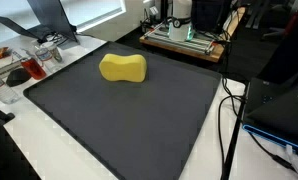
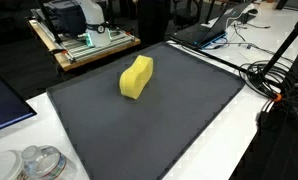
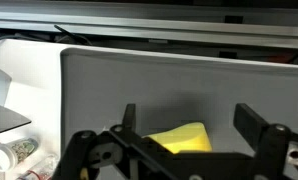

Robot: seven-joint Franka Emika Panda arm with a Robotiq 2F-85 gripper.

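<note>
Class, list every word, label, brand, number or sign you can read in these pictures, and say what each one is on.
No text can be read in any view.
yellow peanut-shaped foam sponge: no print shows on it.
dark grey flat mat: plain, no markings.
white and green machine on the wooden board: any label is too small and blurred to read.

Dark mat (image 1: 119, 120), cables (image 2: 274, 75), glass jars (image 2: 39, 162)

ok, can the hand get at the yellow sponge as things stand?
Likely yes. The sponge lies alone on the dark mat, and in the wrist view the open hand is lined up with it, nothing between.
</note>
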